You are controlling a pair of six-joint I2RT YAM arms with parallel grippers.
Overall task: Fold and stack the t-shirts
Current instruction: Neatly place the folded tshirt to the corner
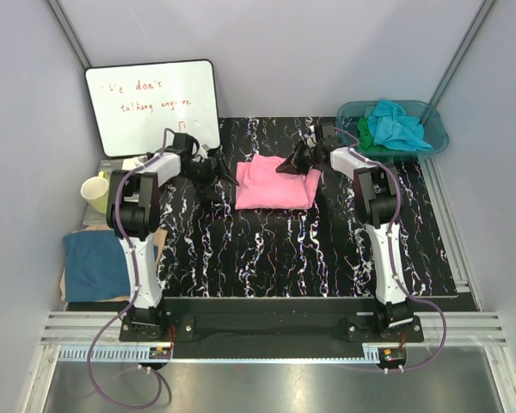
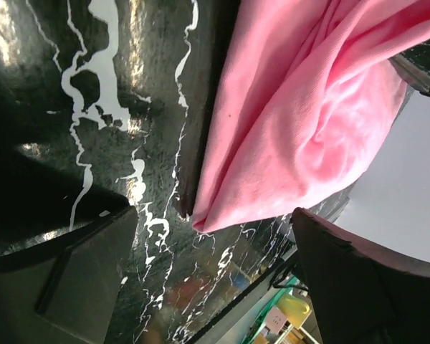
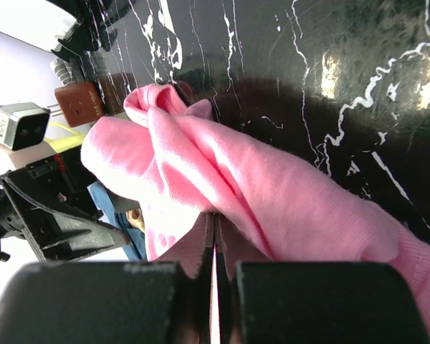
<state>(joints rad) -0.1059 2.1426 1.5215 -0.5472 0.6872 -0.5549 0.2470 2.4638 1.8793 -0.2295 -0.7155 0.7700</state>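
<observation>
Centrally on marbled table, bright pink t-shirt, bunched; right tool clamped on its upper middle; left tool spread, empty, just beside its left edge; turquoise t-shirt and green t-shirt heaped in teal basin; dark blue t-shirt at table's left end.

Four t-shirts: one pink t-shirt, one turquoise t-shirt, one green t-shirt, one dark blue t-shirt. Two robot arms: left arm, right arm. One teal plastic basin, one whiteboard, one pale yellow cup, one bench.
</observation>
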